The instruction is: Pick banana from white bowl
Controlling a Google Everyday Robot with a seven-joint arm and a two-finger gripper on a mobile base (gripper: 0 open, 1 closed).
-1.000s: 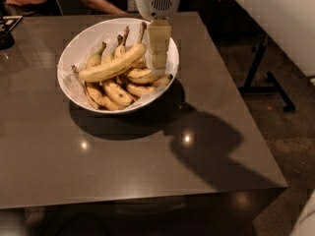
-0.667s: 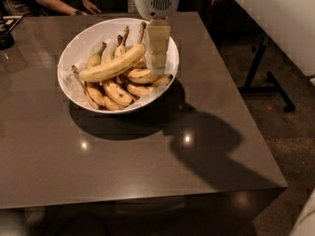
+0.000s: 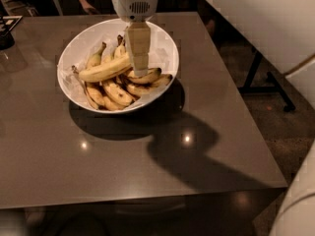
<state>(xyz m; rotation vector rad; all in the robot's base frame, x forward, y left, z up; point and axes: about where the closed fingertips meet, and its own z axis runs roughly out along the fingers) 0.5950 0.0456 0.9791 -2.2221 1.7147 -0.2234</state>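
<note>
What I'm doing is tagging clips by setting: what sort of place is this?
Probably an indoor office or lab common area: a grey table holding a white bowl of bananas, a hard floor, and a person's hand at the far edge. The gripper hangs over the bowl.

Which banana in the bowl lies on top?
The long, clean pale-yellow banana, crosswise over the spotted ones; the gripper sits at its right end.

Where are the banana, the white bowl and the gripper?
banana (image 3: 104,71), camera view, middle of its length.
white bowl (image 3: 165,50), camera view, bare inner wall.
gripper (image 3: 140,71), camera view, lower tip, down in the bowl at the banana's end.
</note>
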